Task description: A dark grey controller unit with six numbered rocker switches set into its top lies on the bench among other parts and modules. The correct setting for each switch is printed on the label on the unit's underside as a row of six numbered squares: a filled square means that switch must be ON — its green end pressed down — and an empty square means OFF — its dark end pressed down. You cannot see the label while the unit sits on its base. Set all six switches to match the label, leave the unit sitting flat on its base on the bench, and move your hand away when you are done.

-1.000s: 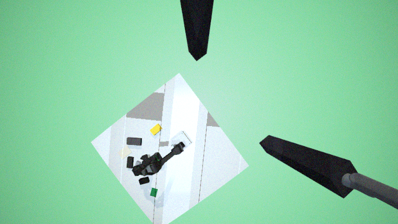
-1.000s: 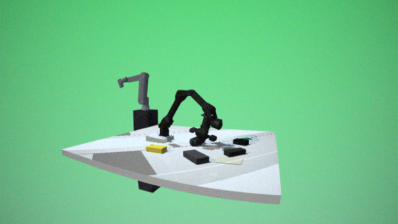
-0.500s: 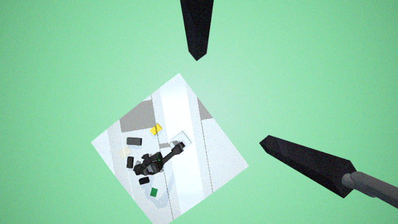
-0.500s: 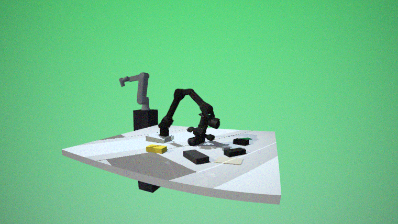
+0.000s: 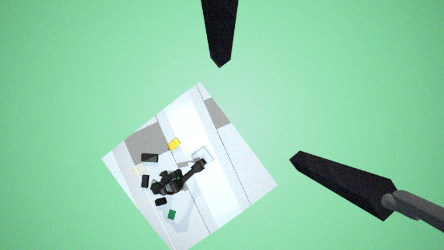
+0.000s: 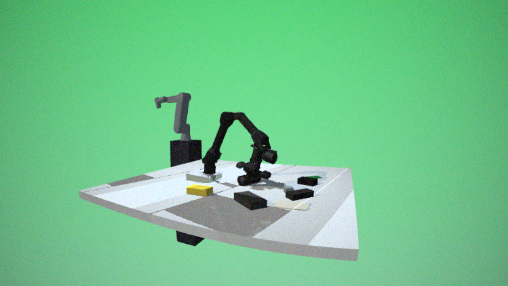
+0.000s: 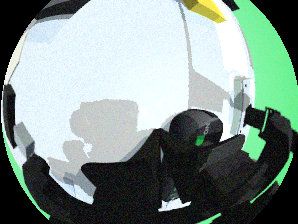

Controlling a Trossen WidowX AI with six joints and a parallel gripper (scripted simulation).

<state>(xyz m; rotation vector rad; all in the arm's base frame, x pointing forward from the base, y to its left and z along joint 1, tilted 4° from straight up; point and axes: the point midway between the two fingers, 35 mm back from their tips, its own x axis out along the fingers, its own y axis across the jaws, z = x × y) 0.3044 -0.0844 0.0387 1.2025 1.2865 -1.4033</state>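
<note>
A dark body with small green parts, which looks like the controller unit (image 5: 176, 171) (image 7: 187, 131), is at the hand below the arm. In the wrist view it shows just right of the fingertips, with one green patch and a faint light mark. The switch positions are too small and dark to read. No underside label shows. Whether the unit lies flat or is tilted cannot be told. My gripper (image 7: 157, 132) is low over the bench, right at the unit; whether it touches or holds it is unclear. In the exterior view the hand and unit merge into one dark mass.
A yellow block (image 5: 174, 144) (image 6: 199, 190), three dark blocks (image 5: 149, 158) (image 5: 145, 180) (image 5: 160, 201), a cream plate (image 5: 139, 169) (image 6: 292, 204) and a green piece (image 5: 171, 214) lie around the arm. The arm's pale base (image 5: 208, 152) stands on the bench (image 6: 332, 220).
</note>
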